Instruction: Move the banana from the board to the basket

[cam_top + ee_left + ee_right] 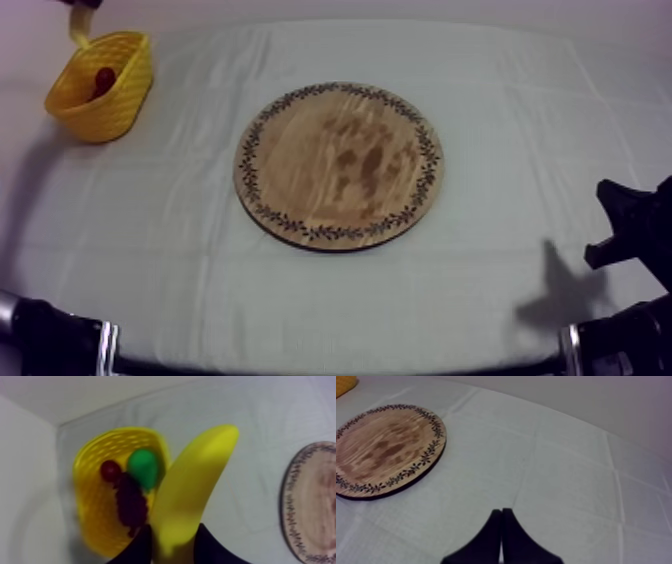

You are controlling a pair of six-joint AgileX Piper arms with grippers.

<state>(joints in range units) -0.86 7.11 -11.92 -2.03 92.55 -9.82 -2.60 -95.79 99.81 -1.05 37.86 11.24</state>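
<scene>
Covering the table, the grey-white cloth (520,110) carries the wooden board (340,165) at centre, bare of fruit. The yellow basket (125,100) stands at 10 o'clock from the board, well apart from it.

The right gripper (502,512) sits at 4 o'clock from the board, fingers pressed together on nothing. The left arm is by far the nearer to the basket. The left gripper (172,538) is clamped on the banana (195,486) near one end, above the basket.

In the top view the banana's free end hangs at the basket's 11 o'clock rim. Long axis: it runs straight out from the fingers, with the basket opening lying to one side of it, away from the board.

Judgement: release calls for a small shift toward the opening first; otherwise the banana may strike the rim.

Appearance: plain yellow, smooth, gently curved, tapering to a blunt tip.

Inside the basket lie a dark bunch of grapes (131,503), a green pear (144,468) and a small red fruit (110,470), touching one another.
</scene>
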